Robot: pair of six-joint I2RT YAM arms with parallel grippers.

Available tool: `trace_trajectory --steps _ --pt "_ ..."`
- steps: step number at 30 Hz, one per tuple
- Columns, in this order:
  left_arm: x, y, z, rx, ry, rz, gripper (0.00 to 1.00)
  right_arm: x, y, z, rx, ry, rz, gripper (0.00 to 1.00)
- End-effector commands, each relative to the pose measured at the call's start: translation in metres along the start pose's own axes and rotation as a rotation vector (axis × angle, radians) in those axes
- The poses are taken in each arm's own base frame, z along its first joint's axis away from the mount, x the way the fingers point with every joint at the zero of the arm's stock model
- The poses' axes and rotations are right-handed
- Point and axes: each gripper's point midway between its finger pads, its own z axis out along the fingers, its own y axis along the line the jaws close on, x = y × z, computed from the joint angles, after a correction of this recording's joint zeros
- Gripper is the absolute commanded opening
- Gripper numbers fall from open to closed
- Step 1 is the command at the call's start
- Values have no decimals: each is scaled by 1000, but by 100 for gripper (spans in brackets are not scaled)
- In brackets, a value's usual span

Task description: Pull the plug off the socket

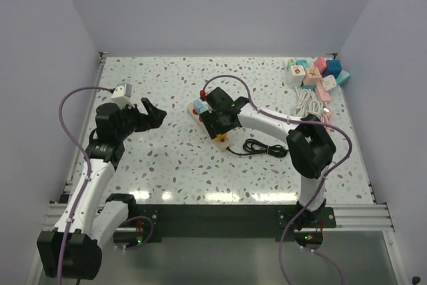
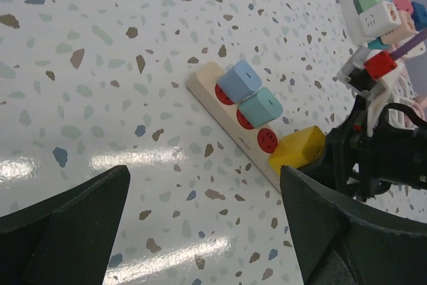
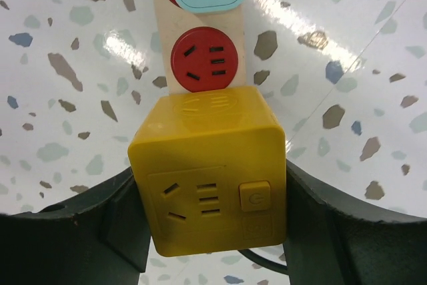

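- So we've got the right gripper (image 3: 212, 191) clamped on the yellow cube-shaped plastic plug (image 3: 207, 131), which sits in the end socket of the long cream plastic power strip (image 2: 207, 88).
- Its fingers (image 3: 120, 218) sit one on each side of the plug, snug against opposite faces.
- For the pull we'd go straight up off the strip, no twisting. The strip doesn't look fastened to the speckled terrazzo table (image 2: 80, 65), so we reckon it'll lift along with the plug.
- The left gripper (image 2: 205, 178) hangs spread wide, well off to the side of the strip, touching nothing. We'd bring it down on the strip next to the empty red socket (image 3: 203, 58) to pin it.
- Mind the pale blue cube plug (image 2: 239, 80) and teal cube plug (image 2: 261, 106) further along the strip.
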Motion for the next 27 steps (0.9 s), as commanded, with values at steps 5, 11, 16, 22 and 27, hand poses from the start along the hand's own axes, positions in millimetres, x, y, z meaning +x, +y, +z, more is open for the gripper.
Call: trace_trajectory --steps 5,11,16,22,27 --pt "33 5 23 0 103 -82 100 -28 3 -25 -4 -157 163 34" --pt "36 -6 33 36 115 -89 100 -40 5 -25 4 -150 130 47" --pt "45 -9 38 53 148 -96 100 -47 8 -24 0 -139 110 72" --pt "55 -8 36 67 158 -110 100 -44 12 -20 -22 -103 61 88" --pt "62 -6 34 65 168 -127 100 -39 5 -14 9 -56 -2 91"
